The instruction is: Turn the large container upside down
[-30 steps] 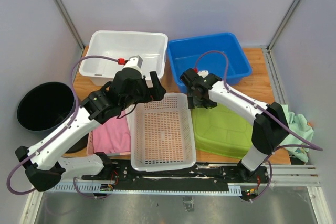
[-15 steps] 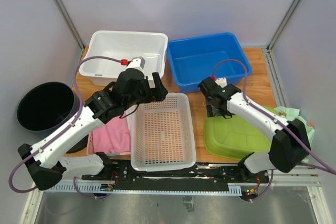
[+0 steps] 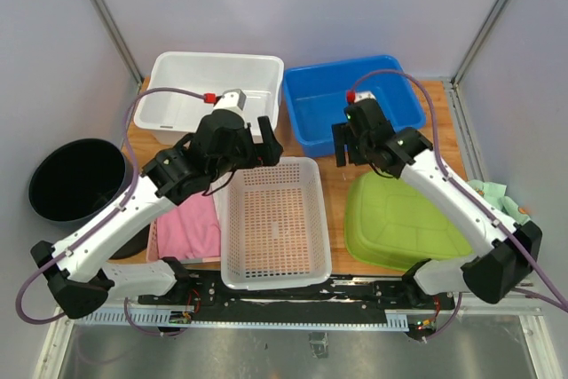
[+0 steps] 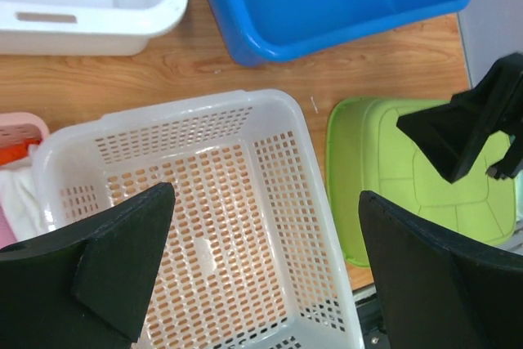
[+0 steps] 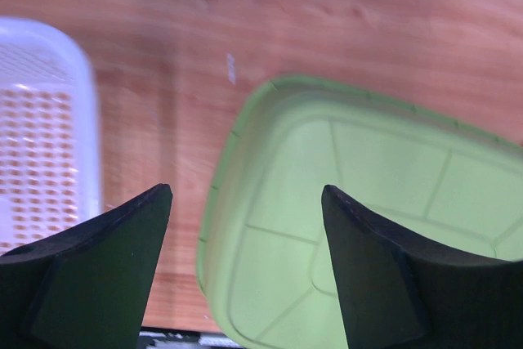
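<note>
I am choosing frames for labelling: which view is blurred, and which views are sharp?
Right wrist view: blurred, with the table grain and the white basket smeared and the green tub soft at its edges. Left wrist view: sharp, the basket holes are crisp. Top view: sharp, lit evenly, with only faint shadows.

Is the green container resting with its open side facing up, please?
No, the green container lies bottom up, with its ribbed underside showing in the right wrist view.
</note>
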`<state>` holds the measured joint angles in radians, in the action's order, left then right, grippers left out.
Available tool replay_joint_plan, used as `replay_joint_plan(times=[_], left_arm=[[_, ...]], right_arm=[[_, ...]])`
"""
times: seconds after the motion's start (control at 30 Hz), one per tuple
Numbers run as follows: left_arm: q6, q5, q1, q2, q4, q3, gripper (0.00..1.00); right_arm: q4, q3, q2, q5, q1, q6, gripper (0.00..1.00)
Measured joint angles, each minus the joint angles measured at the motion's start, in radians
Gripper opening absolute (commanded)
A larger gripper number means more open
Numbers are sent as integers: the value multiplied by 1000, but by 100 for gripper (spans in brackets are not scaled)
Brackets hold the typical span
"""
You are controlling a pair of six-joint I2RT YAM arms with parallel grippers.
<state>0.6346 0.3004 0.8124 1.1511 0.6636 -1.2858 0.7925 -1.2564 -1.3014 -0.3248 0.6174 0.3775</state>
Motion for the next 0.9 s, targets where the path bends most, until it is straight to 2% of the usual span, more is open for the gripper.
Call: replay_joint_plan(times=[0.1,0.2,0.37,0.4,0.53,0.67,0.77,0.9], left_arm=[[-2,56,-8,0,55,-66,99],[1,85,-63,-11,88,-102,99],[11,73,-206,-53,133,-53,99],[16,69,-219,-63,136,-41,99],[23,48,-232,-108,137,4,99],[24,34,-234,-137,130,24,99],[24,21,-234,-148,124,42,99],[24,10,-234,-150,122,67,99]], right_arm=[[-61,-159,-106,68,2,-42,76],[-109,-381,-297,110,11,-74,76],[-100,-700,-607,153,31,-106,76],[-87,-791,-698,161,34,-110,75],[-48,-929,-868,176,35,-113,69],[-11,-1005,-993,175,34,-106,60],[-4,-1007,-1030,174,32,-93,47],[-3,-1007,-1036,168,31,-83,21]])
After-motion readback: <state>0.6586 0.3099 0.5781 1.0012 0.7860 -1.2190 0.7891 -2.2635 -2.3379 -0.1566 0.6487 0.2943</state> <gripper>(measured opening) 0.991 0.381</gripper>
